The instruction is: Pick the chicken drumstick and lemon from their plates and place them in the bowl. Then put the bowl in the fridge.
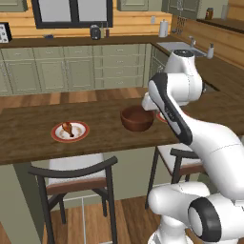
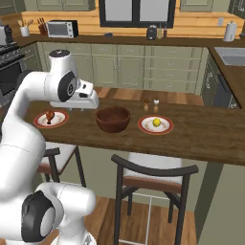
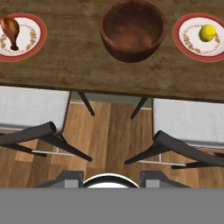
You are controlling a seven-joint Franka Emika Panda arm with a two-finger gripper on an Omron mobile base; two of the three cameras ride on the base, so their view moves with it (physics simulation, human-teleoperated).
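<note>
Above the near edge of the counter (image 3: 87,65) my gripper (image 3: 111,175) hung over the chairs (image 3: 39,131); its fingers were apart. Beyond it sat the bowl (image 3: 132,29), mid-counter, empty. The drumstick (image 3: 10,30) lay on the left plate (image 3: 30,43), the lemon (image 3: 207,33) on the right plate (image 3: 186,43). I read no writing anywhere.
</note>
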